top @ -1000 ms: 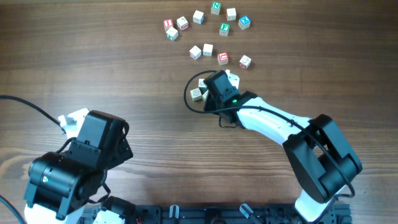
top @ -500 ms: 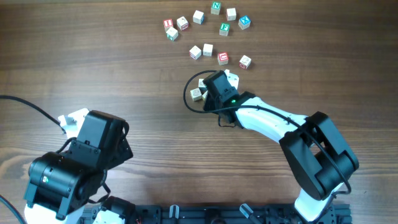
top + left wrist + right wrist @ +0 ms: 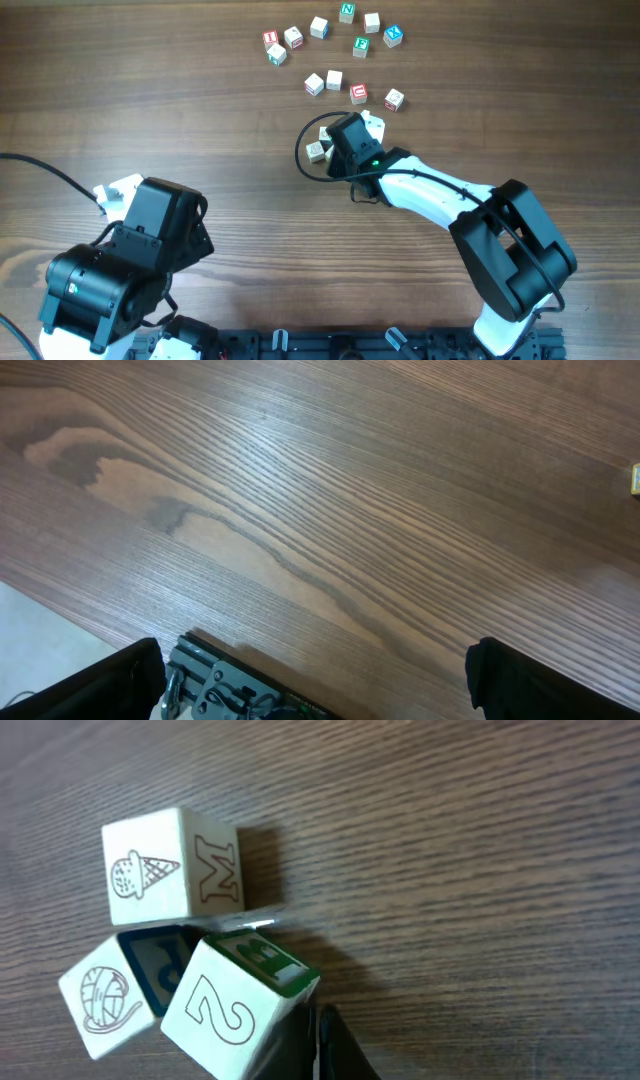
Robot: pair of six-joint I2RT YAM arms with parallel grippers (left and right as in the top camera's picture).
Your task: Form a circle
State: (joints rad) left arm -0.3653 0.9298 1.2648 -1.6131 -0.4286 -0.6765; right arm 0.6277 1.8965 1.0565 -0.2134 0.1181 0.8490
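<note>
Right end effector (image 3: 318, 1045) is shut beside the green-lettered cube (image 3: 240, 1005); cubes are judged light, rigid, best gripped across flat opposite faces.

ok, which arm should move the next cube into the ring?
Right. Its shut gripper is already at the loose cubes below the arc of cubes. The left gripper is open, far back, seeing mostly bare table.
</note>
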